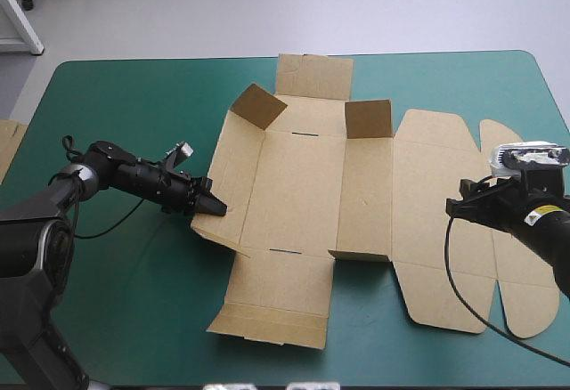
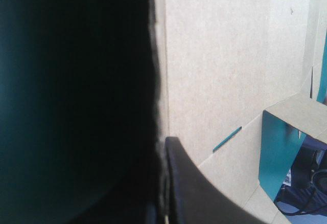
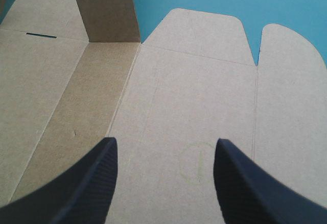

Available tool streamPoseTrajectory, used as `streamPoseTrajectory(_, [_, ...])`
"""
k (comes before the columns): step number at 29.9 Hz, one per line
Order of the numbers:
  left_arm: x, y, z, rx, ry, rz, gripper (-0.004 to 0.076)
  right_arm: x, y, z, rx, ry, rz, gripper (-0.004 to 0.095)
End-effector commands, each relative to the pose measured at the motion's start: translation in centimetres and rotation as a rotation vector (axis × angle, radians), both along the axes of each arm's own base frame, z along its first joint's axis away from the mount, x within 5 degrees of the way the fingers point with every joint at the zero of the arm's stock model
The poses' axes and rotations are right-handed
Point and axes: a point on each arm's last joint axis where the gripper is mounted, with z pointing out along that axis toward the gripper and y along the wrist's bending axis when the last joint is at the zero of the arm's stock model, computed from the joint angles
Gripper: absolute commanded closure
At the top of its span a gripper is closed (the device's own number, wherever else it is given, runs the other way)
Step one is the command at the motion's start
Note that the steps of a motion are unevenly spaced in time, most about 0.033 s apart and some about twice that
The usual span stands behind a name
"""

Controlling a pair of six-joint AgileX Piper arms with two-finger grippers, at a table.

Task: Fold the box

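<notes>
Pressed close against the left wrist camera, 1 black finger (image 2: 196, 193) of the left hand (image 1: 212, 206) lies along the inner face of the box (image 1: 303, 185). A cut edge of brown board runs straight down beside it. Past that edge everything is a dark blur, so the 2nd finger cannot be made out. From above, this hand is pinched onto the near outer corner of the left wall (image 1: 233, 172), which seems tipped up a little off the teal-green table (image 1: 134, 105).

Most of the sheet lies flat across the middle of the table, with 2 small flaps (image 1: 258, 105) standing up on its far side. The lid (image 1: 436, 221) stretches toward the table's right edge, and the right arm covers part of its rounded tabs in the high view.

The right hand (image 3: 166, 141) is about half open over the lid, its 2 fingers (image 3: 87, 183) well apart with bare board between them. They do not touch the board. At the table's left edge, a strip of more board (image 1: 7, 145) is cut off by the frame.
</notes>
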Motion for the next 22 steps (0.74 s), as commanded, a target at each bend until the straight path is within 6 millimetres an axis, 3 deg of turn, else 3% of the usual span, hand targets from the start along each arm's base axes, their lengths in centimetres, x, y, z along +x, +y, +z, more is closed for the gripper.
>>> streamPoseTrajectory(1, [-0.5, -1.0, 3.9, -0.033, -0.090, -0.090, 0.0734, 0.2, -0.2, 1.8, 0.002, -0.111, -0.016, 0.0374])
streamPoseTrajectory(9, [0.1, -2.4, 11.0, 0.254, -0.288, -0.203, 0.0734, 0.2, -0.2, 1.8, -0.014, -0.113, -0.006, 0.0374])
streamPoseTrajectory(14, [-0.4, -4.8, 16.2, 0.462, -0.493, -0.279, 0.0734, 0.3, -0.2, 1.9, -0.014, -0.117, -0.007, 0.0374])
streamPoseTrajectory(18, [-1.4, -6.5, 19.2, 0.627, -0.654, -0.367, 0.0734, 0.3, -0.2, 1.9, -0.014, -0.122, -0.006, 0.0376])
streamPoseTrajectory(22, [-2.0, -8.3, 20.5, 0.782, -0.759, -0.453, 0.0732, 0.3, -0.2, 2.5, -0.009, -0.144, -0.007, 0.0376])
